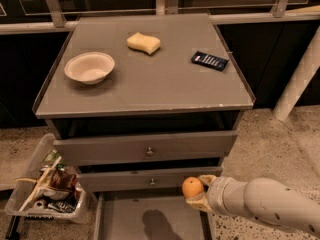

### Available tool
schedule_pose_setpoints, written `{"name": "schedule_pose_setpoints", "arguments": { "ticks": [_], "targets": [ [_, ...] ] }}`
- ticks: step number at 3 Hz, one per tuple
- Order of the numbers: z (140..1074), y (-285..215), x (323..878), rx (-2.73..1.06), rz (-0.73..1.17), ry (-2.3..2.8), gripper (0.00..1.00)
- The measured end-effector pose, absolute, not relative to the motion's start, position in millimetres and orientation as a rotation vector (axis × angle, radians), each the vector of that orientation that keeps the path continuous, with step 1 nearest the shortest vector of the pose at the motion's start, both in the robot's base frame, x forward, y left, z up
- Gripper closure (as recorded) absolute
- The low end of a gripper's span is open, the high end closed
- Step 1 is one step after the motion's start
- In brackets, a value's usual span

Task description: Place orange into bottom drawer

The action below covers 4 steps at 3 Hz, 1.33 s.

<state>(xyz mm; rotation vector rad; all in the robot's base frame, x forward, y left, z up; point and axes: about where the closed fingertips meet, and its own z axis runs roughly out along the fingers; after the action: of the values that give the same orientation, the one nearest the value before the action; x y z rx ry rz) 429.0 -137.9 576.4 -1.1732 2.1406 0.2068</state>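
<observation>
The orange [192, 187] is a small round fruit held in my gripper [196, 194], which reaches in from the lower right. The gripper is shut on it and holds it over the right side of the bottom drawer [127, 219]. That drawer is pulled out, a shallow grey tray with a flat floor. A dark shadow lies on its floor, left of the orange. The two upper knobbed drawers [147, 149] are closed.
On the cabinet top [145, 84] stand a white bowl [89, 67], a pale yellow sponge [143, 42] and a dark blue packet [209, 60]. A clear bin of clutter [46, 191] sits on the floor left of the cabinet. A white post [300, 74] stands at right.
</observation>
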Motion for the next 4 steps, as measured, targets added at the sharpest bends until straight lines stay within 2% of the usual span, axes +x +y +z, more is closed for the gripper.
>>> {"name": "schedule_pose_setpoints", "arguments": {
  "ticks": [2,4],
  "targets": [
    [554,-151,463,-1.168,0.32,2.057,1.0],
    [501,-142,500,-1.339,0.605,1.829,1.0]
  ]
}}
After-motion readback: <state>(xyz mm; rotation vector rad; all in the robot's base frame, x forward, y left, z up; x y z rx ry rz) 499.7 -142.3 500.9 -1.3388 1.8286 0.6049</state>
